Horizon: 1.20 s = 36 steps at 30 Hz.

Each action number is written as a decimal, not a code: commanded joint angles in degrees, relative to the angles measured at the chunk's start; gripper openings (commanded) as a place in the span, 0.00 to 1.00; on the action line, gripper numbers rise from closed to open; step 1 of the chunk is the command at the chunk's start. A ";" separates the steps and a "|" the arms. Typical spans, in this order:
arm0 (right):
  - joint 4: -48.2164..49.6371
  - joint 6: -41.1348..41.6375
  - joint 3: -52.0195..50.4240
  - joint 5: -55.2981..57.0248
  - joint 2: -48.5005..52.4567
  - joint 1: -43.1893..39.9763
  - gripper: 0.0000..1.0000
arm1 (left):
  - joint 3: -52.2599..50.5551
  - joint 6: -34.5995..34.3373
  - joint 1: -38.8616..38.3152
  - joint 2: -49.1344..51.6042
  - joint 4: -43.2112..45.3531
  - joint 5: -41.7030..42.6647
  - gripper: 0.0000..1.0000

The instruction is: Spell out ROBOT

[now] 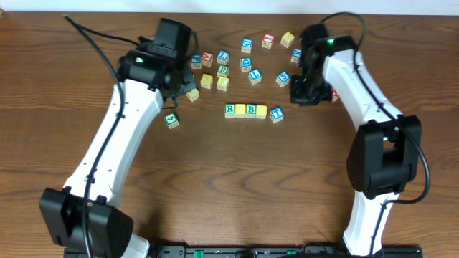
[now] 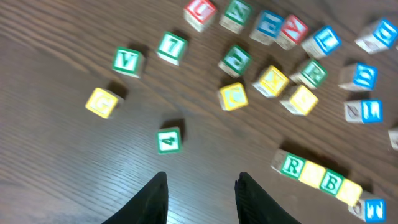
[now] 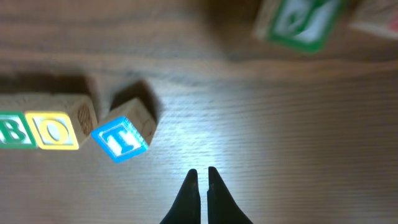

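Observation:
A row of letter blocks lies mid-table: green R [image 1: 229, 110], yellow O [image 1: 240, 110], green B [image 1: 251, 110], yellow O [image 1: 261, 111] and a blue T [image 1: 276, 115]. The T sits turned at an angle, just off the last O [image 3: 56, 130]; it also shows in the right wrist view [image 3: 121, 138]. My right gripper [image 3: 204, 171] is shut and empty, above bare wood to the right of the T. My left gripper [image 2: 202, 177] is open and empty, above bare wood left of the row, whose R [image 2: 291, 165] shows at its right.
Several loose letter blocks are scattered behind the row [image 1: 222, 68]. A green block marked 4 [image 2: 169, 140] and a yellow G block [image 2: 102, 101] lie near my left gripper. A green block [image 3: 298, 22] lies beyond my right gripper.

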 commanded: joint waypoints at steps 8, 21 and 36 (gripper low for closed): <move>3.85 -0.76 -8.50 -0.09 -1.42 4.22 0.01 | 0.31 -0.24 3.96 -1.03 -0.59 -0.35 0.36; 14.69 -6.12 -14.36 -1.40 -1.42 7.76 0.01 | 0.28 -0.26 3.96 -1.01 -0.61 -0.35 0.36; 17.77 -8.76 -14.23 -1.81 -1.44 9.49 0.01 | 0.28 -0.28 3.93 -1.01 -0.61 -0.33 0.36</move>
